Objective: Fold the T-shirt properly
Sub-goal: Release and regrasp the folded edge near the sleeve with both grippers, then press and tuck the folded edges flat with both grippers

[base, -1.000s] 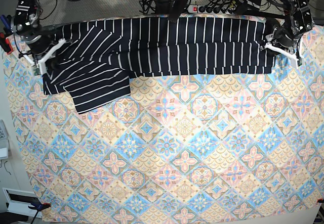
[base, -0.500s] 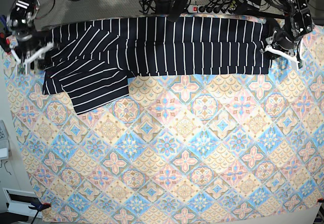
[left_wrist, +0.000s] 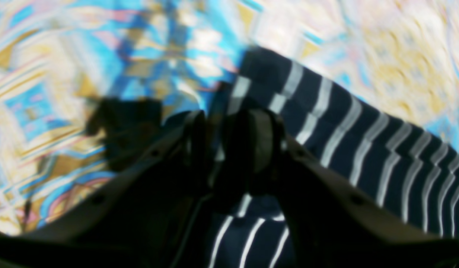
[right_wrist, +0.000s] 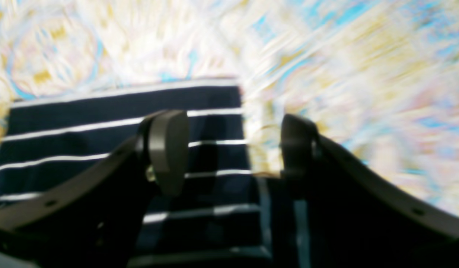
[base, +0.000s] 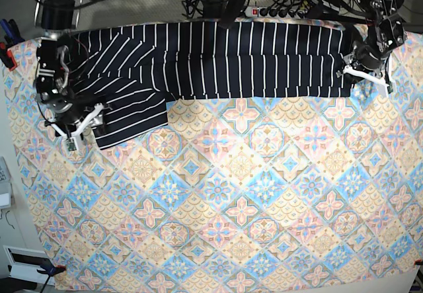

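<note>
We are seeing the patterned tablecloth [base: 251, 200] filling most of the base view, with the dark pinstriped T-shirt [base: 251, 76] lying as a long band across the top of the frame, its loose flap [base: 135, 118] slanting down at the upper left. At the upper left, we are holding the right gripper [right_wrist: 235, 149] wide open over that flap, gripping nothing, while at the upper right we are keeping the left gripper [left_wrist: 229, 130] partly open around the shirt's bunched end, though we cannot tell whether it is pinching any cloth.
</note>
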